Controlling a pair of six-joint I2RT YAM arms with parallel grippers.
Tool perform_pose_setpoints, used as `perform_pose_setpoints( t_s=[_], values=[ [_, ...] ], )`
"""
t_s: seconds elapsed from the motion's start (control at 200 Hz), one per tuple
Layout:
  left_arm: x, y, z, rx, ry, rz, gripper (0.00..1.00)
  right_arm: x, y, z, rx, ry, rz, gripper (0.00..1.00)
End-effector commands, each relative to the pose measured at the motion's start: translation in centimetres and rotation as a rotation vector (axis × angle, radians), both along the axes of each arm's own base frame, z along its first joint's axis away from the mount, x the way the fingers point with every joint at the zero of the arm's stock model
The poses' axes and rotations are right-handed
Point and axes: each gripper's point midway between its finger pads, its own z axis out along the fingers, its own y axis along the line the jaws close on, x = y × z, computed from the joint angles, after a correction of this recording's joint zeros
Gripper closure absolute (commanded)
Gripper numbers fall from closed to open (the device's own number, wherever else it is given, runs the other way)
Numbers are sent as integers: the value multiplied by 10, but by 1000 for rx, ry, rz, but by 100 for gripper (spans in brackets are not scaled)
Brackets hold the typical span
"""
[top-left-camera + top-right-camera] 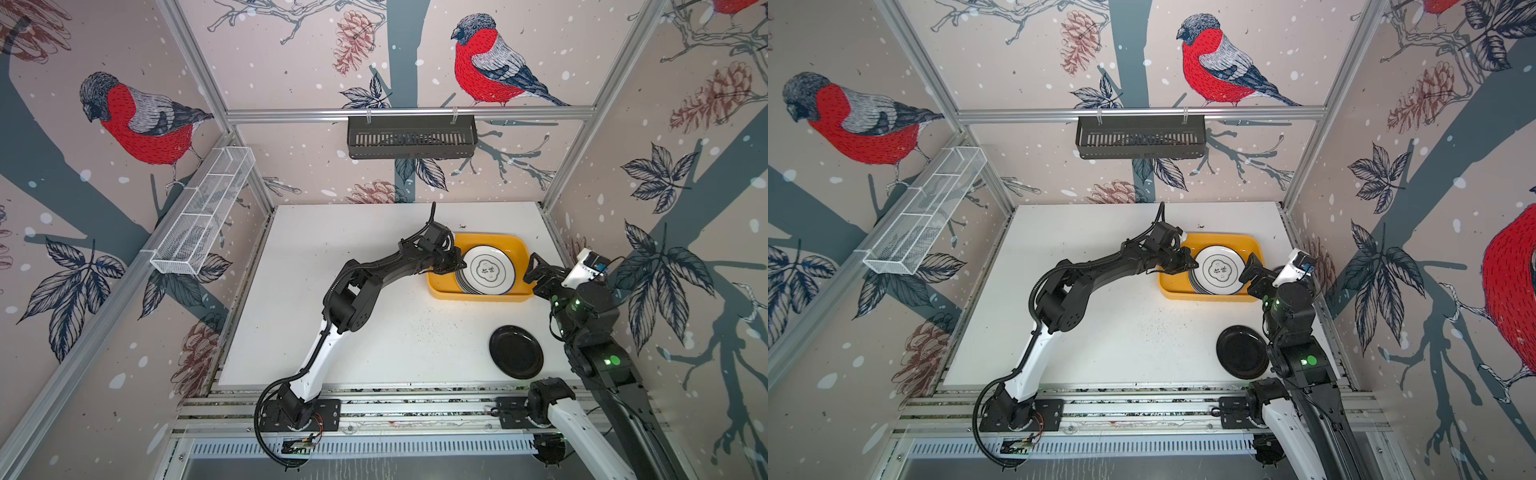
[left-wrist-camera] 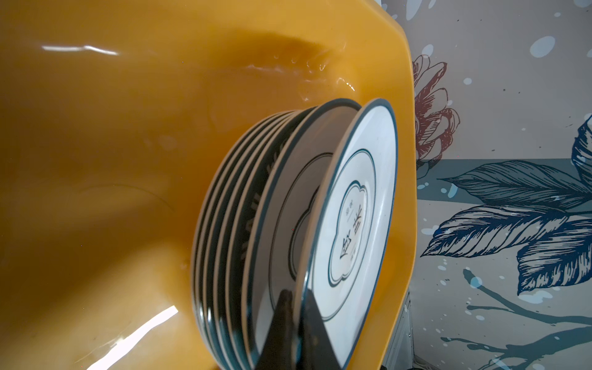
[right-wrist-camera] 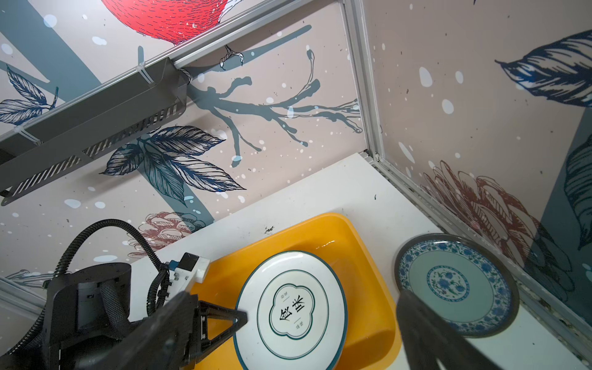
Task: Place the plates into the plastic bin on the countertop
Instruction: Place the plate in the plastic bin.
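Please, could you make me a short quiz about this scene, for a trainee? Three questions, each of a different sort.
1. True or false: the black plate lies in the yellow bin.
2. The left gripper is: A open above the bin; B shut on the rim of the flower-outline plate; C shut on nothing.
3. Fill in: the blue patterned plate lies ___ the bin, on the countertop.
Key: 1 false; 2 B; 3 beside.

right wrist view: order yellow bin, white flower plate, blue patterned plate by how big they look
Largest: yellow bin.
Then white flower plate and blue patterned plate: about alike, the white one cut by the frame edge, so unranked.
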Motion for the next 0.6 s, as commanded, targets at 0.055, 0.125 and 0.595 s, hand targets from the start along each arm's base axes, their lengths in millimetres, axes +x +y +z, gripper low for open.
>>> perform_pose_setpoints(
  t_s=[0.055,0.125,0.595],
  values=[
    [-3,2,-5,24,-4,-16,96,2,2,2,4,-11,11,0],
    [-3,2,-4,28,-5,-15,91,1,2,2,5,-13,12,0],
    [-6,3,7,52,-53,-59,67,3,3,3,24,-21,22,1]
  ],
)
